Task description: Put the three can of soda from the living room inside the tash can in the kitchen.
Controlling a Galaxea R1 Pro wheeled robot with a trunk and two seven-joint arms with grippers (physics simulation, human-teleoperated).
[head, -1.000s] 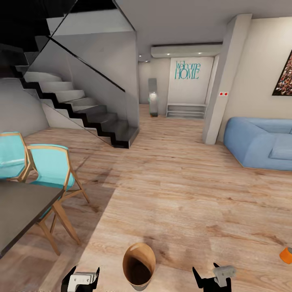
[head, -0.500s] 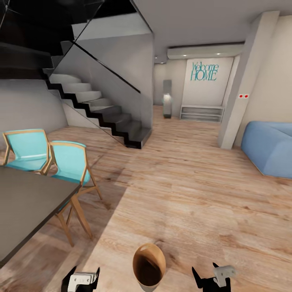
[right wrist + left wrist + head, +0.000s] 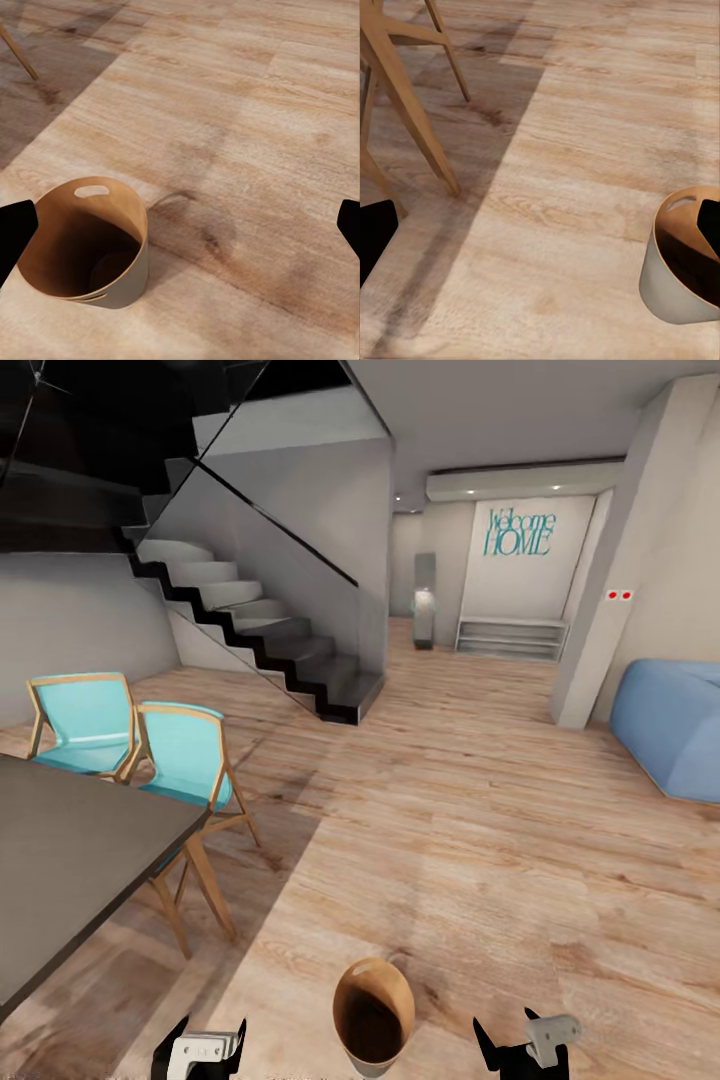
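Note:
The three soda cans are out of view. A small beige trash can [image 3: 352,1000] with a brown inside and a handle cut-out stands upright on the wood floor just ahead of me, between my two arms. In the left wrist view the trash can [image 3: 660,294] is beside the gripper, and in the right wrist view the trash can [image 3: 126,289] shows a dark hollow where I make out no can. My left gripper [image 3: 204,1046] and right gripper [image 3: 520,1044] hang low, both open and holding nothing.
A grey table [image 3: 70,860] and two turquoise chairs [image 3: 185,760] stand at the left. A black staircase [image 3: 270,640] rises behind them. A blue sofa [image 3: 675,730] sits at the right, past a pillar [image 3: 600,640]. Open wood floor [image 3: 460,830] runs ahead toward a hallway.
The whole view has swung left, so the camera has turned: sofa slid toward the right edge, table and chairs came further in. An orange can at the right edge left the picture.

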